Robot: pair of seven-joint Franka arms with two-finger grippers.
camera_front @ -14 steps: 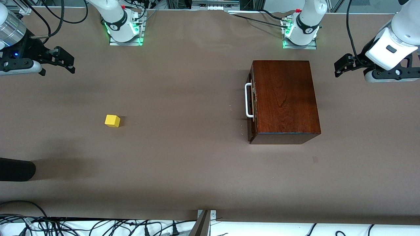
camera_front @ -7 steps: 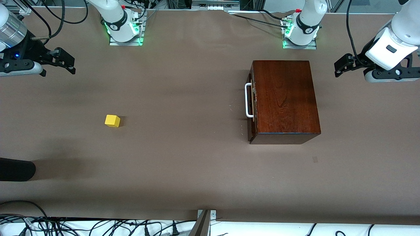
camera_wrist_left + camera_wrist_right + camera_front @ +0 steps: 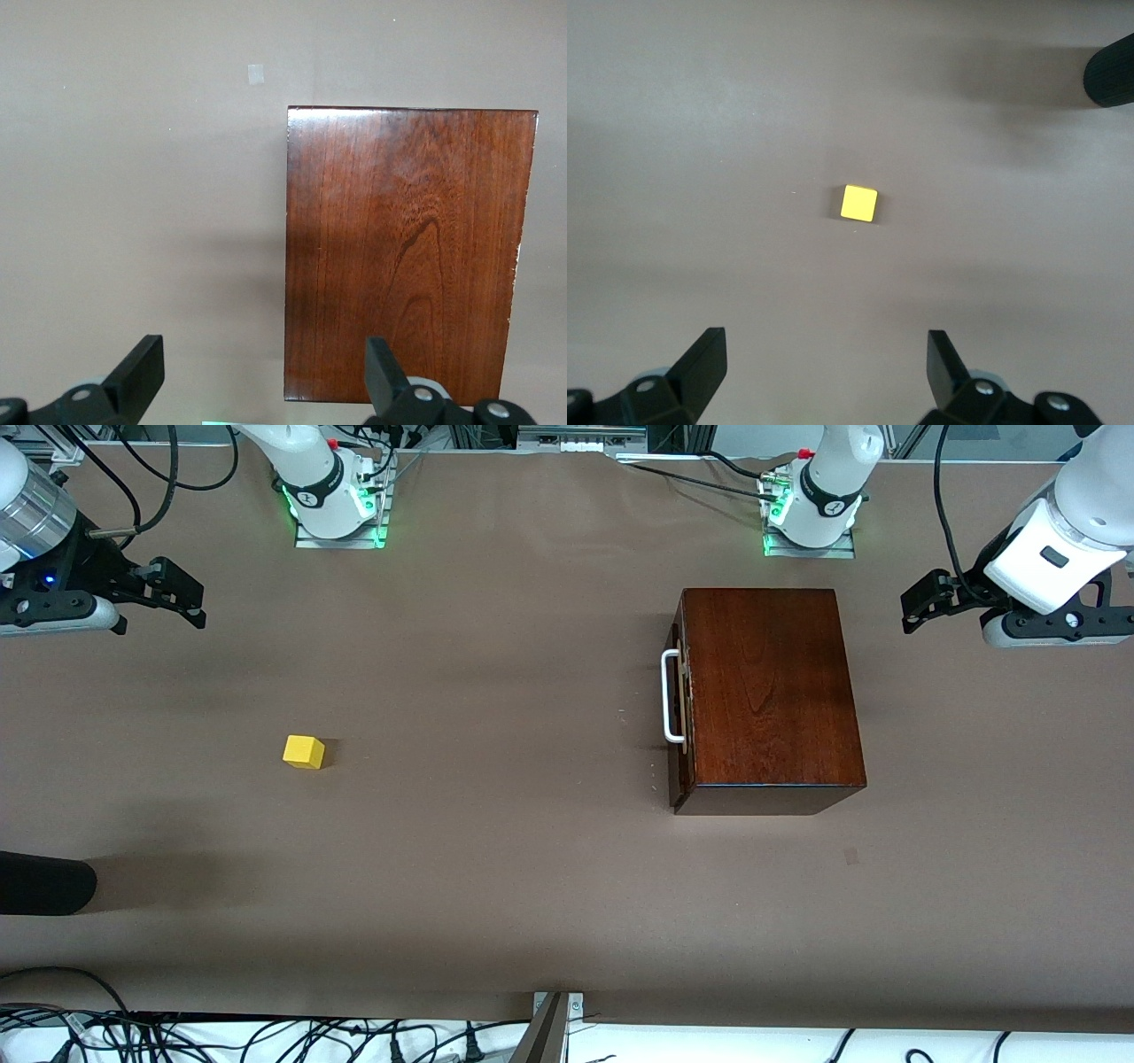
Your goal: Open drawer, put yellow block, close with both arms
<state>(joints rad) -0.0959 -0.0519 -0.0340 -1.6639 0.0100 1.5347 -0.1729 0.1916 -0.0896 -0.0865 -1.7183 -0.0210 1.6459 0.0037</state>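
Note:
The dark wooden box (image 3: 769, 695) stands toward the left arm's end of the table. Its drawer (image 3: 679, 700) is pushed in, and the white handle (image 3: 669, 695) faces the table's middle. The box's top also shows in the left wrist view (image 3: 407, 252). The yellow block (image 3: 304, 751) lies on the table toward the right arm's end and shows in the right wrist view (image 3: 858, 203). My left gripper (image 3: 921, 607) hangs open and empty above the table beside the box. My right gripper (image 3: 182, 593) hangs open and empty above the table's end, apart from the block.
A black rounded object (image 3: 44, 883) juts in at the table's edge on the right arm's end, nearer to the front camera than the block; it also shows in the right wrist view (image 3: 1112, 75). The arm bases (image 3: 337, 496) stand along the table's back edge.
My right gripper has barely moved. The left gripper has barely moved. Box and block have not moved.

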